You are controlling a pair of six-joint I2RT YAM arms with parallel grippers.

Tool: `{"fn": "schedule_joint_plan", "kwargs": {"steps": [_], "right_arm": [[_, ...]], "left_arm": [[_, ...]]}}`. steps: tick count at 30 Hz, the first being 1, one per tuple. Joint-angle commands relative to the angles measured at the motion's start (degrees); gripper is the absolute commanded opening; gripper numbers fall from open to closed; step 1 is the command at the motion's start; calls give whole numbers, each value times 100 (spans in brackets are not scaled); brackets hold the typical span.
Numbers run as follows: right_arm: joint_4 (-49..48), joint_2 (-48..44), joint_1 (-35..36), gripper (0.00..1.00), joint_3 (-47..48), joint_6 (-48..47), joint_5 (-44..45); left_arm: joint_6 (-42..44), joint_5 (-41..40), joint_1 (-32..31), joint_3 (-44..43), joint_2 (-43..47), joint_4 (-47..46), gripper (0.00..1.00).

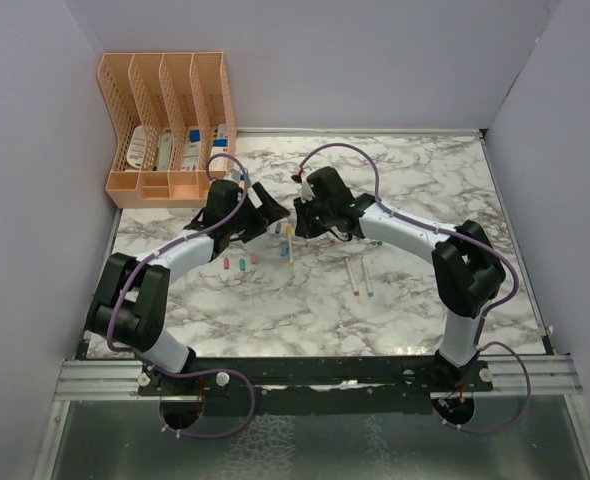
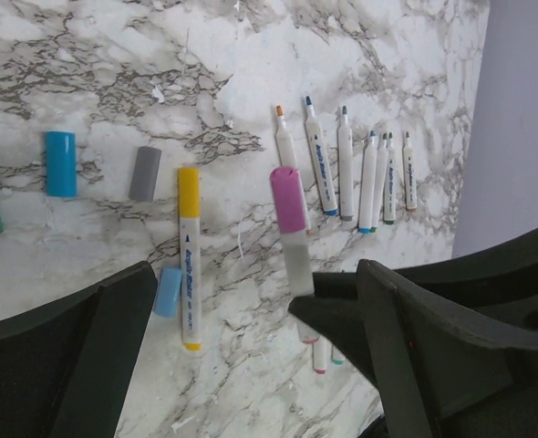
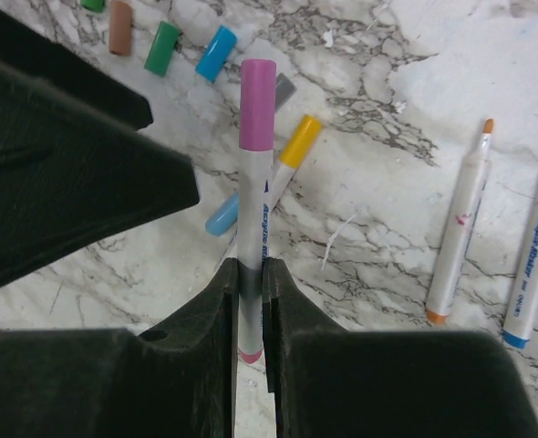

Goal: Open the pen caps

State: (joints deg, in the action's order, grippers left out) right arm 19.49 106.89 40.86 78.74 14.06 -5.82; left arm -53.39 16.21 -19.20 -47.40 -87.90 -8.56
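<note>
One pink cap juts beyond the right claw clamping its pen.

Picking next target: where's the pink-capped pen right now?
Right wrist view, centre: the pink-capped pen is clamped in the right gripper, with the yellow-capped pen lying on the table just beneath.

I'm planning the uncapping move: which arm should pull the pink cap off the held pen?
Left. The right gripper is shut on the pen barrel, while the open left gripper has the pink cap just ahead.
</note>
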Motion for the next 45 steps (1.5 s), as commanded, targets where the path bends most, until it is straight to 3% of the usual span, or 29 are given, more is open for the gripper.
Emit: {"fn": "schedule_joint_plan", "kwargs": {"steps": [1, 13, 26, 37, 40, 44, 45], "right_arm": [[-302, -309, -2, 1, -193, -40, -657], [-564, -720, 18, 1, -516, -298, -1190], [-568, -842, 17, 1, -699, -319, -1225], [-708, -913, 18, 1, -727, -245, -1210], [-700, -898, 18, 1, -698, -238, -1219], [-693, -914, 18, 1, -702, -246, -1204], [-692, -916, 18, 1, -702, -244, -1194]], "left_arm": [[-239, 261, -46, -270, -187, -565, 94], [-368, 302, -221, -432, -491, -761, 85], [-524, 294, -229, -325, -390, -988, 49], [-530, 392, -259, -203, -316, -1035, 34], [-529, 396, -260, -168, -286, -1042, 24], [-535, 393, -265, -147, -263, -1052, 0], [-542, 395, -273, -139, -259, -1056, 0]]}}
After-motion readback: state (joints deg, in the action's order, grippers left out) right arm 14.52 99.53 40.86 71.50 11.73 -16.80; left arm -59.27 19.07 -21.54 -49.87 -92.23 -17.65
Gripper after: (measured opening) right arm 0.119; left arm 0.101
